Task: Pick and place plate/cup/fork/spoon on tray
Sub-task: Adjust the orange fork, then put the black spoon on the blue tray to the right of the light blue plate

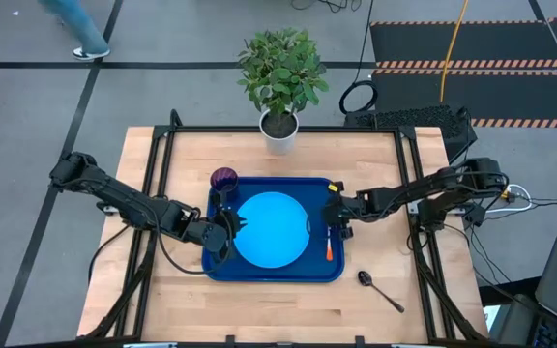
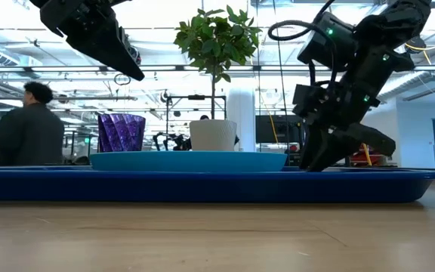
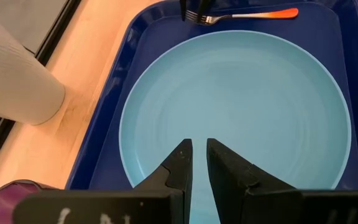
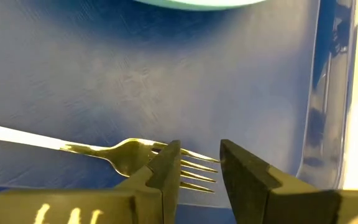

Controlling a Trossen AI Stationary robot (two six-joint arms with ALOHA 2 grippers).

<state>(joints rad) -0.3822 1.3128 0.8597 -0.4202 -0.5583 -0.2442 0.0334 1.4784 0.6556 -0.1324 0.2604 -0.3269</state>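
Observation:
The light-blue plate [image 1: 271, 229] lies flat in the middle of the dark blue tray [image 1: 259, 273]. The purple cup [image 1: 223, 179] stands upright in the tray's far left corner. The orange-handled fork [image 1: 330, 246] lies flat on the tray floor, right of the plate. The dark spoon [image 1: 380, 290] lies on the table, right of the tray's near right corner. My left gripper [image 3: 199, 149] hangs empty over the plate's left edge, with a narrow gap between its fingers. My right gripper [image 4: 197, 155] is open, low on the tray, with its fingers standing about the fork's tines [image 4: 197, 169]. My right gripper comes slanting down from the table's right side at the fork's tine end. One finger [image 4: 166, 165] hides part of the fork's tines, and their tips show in the gap, short of the other finger. I cannot tell whether it touches the fork, which lies flat on the tray.
A white pot [image 1: 279, 130] with a green plant stands at the table's far edge, behind the tray. A person [image 2: 29, 128] is in the room beyond the table. Bare wood lies along the near edge and left of the tray.

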